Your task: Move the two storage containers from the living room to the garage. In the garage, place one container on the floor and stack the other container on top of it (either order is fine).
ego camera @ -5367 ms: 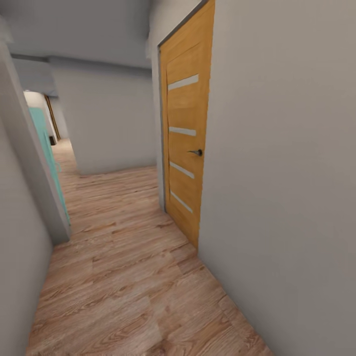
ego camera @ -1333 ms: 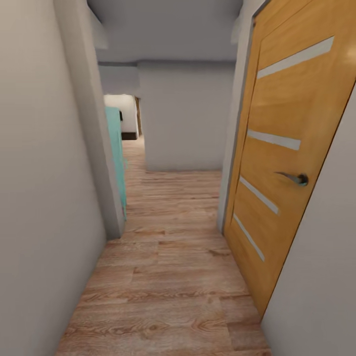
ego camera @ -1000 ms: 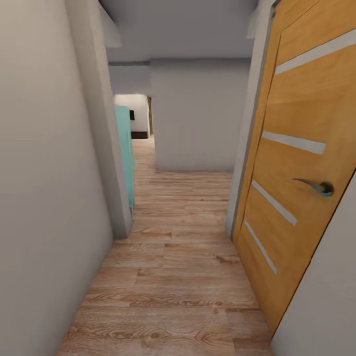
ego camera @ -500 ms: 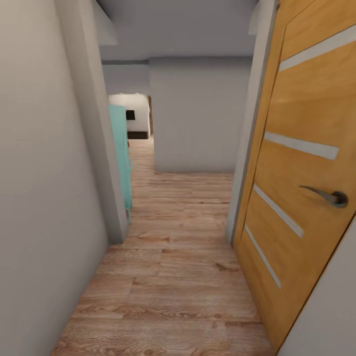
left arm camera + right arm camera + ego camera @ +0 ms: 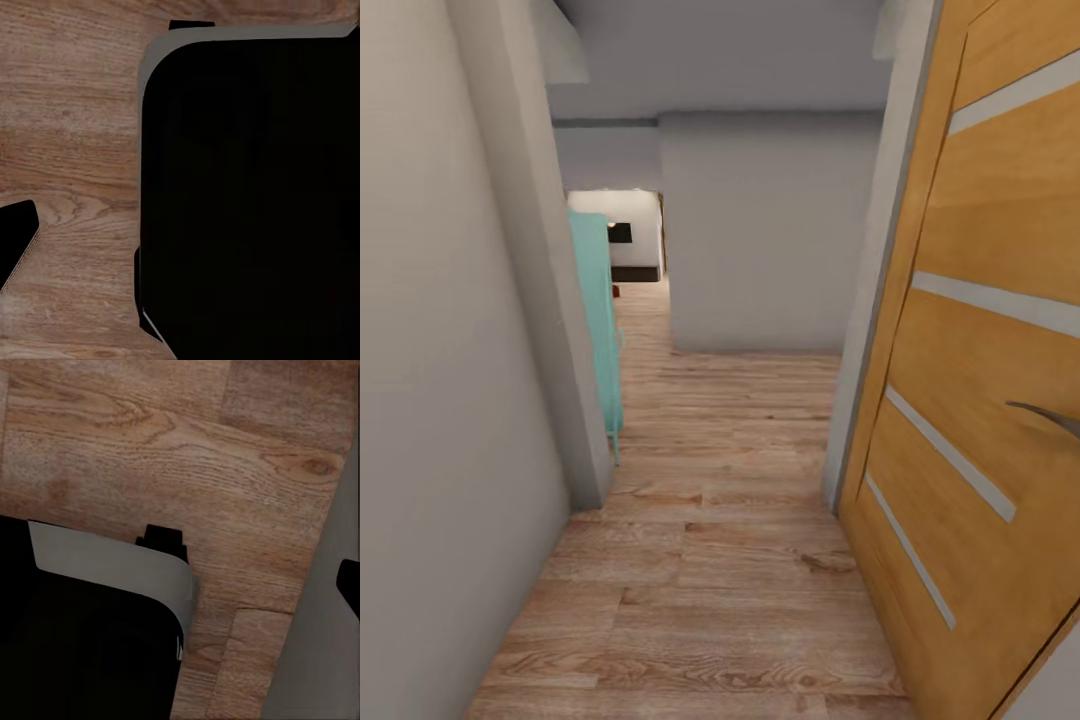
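Note:
The two storage containers are out of view, and so is the garage. I am in a narrow hallway with a light wood plank floor [image 5: 720, 560]. Far ahead a bright room [image 5: 622, 232] opens past a doorway, and a tiny red speck [image 5: 616, 291] on its floor is too small to identify. In the left wrist view a dark fingertip [image 5: 15, 247] hangs over the planks beside my black base [image 5: 255, 195]. In the right wrist view a dark fingertip [image 5: 349, 585] shows near a grey wall, with the base [image 5: 82, 637] beside it. Nothing is held in either view.
A grey wall [image 5: 430, 400] runs close on the left and ends at a corner [image 5: 575, 400]. Behind that corner stands a teal panel [image 5: 598, 320]. An orange wooden door [image 5: 980, 400] with a metal handle [image 5: 1050, 418] is close on the right. A grey wall [image 5: 760, 240] blocks the way ahead; the passage continues to its left.
The camera has advanced down the hallway. The orange door and the left corner look larger and nearer, and the door handle has slid to the picture's right edge.

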Tool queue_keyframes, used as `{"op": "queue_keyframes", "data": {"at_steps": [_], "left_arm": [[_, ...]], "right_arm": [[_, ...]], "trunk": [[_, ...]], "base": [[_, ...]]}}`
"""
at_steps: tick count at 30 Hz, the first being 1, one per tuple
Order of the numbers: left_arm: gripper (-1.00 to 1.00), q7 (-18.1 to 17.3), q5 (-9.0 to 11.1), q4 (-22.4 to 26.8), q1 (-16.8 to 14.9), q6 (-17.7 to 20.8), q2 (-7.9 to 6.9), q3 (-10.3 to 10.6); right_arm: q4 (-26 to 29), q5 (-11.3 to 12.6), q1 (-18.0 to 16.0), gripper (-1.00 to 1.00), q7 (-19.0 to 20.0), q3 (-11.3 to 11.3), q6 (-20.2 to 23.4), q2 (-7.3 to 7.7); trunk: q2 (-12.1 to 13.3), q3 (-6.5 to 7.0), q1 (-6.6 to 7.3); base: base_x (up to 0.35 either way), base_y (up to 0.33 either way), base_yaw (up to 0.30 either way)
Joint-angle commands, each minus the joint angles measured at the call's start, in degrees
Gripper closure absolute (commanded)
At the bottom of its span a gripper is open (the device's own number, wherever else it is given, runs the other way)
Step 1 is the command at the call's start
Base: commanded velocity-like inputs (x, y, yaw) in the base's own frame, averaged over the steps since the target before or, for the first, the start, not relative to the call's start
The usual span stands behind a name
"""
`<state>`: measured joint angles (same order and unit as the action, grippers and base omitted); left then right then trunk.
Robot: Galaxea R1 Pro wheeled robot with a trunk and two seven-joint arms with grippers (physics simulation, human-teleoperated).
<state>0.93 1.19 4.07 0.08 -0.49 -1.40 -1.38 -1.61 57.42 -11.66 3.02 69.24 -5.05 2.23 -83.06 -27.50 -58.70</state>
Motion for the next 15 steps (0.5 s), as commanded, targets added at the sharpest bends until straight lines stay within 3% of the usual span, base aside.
{"op": "queue_keyframes", "data": {"at_steps": [1, 15], "left_arm": [[-1.0, 0.1, 0.1, 0.1, 0.0, 0.0, 0.01, -0.1], [-1.0, 0.2, 0.2, 0.0, 0.0, 0.0, 0.07, -0.1]], "right_arm": [[-0.1, 0.6, 0.0, -1.0, 0.3, 0.5, -0.2, -0.03], [-0.1, 0.6, 0.0, -1.0, 0.3, 0.5, -0.2, -0.22]], "trunk": [[0.0, -0.05, -0.03], [0.0, -0.05, -0.03]], "base": [[0.32, 0.0, 0.0], [0.32, 0.0, 0.0]]}}
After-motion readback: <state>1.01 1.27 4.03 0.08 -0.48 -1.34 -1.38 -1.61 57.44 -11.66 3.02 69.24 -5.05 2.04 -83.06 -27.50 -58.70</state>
